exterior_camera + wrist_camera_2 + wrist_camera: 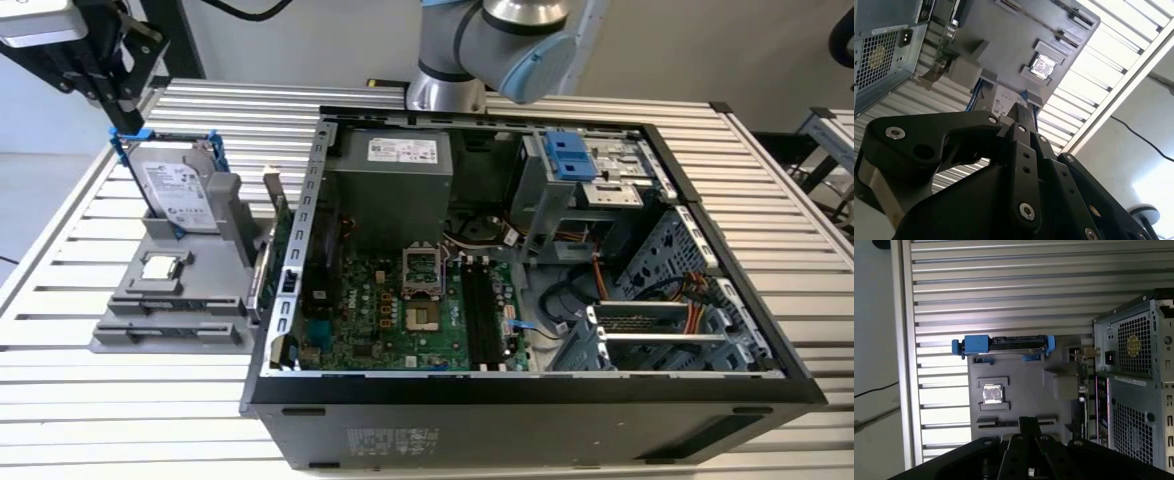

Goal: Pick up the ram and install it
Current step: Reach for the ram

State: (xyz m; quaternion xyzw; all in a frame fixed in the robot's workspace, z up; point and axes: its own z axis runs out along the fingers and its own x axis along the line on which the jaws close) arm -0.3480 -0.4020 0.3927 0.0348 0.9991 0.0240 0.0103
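The ram [274, 208] is a thin dark stick lying lengthwise in a slot at the front of the grey holder [174, 322]. My gripper [128, 122] hangs at the exterior view's upper left, just above the blue-railed hard drive [174, 185] and well apart from the ram. In both wrist views the black fingers [1027, 421] come together at the tip [1021, 107] with nothing between them. The long dark memory slots [487, 315] lie on the green motherboard inside the case.
A small square silver processor [160, 267] lies flat on the holder, also seen from the first wrist view [991, 393]. The case's metal wall [314, 200] rises right beside the holder. The slatted metal table [134, 410] surrounds everything; the arm's base [461, 60] stands behind the case.
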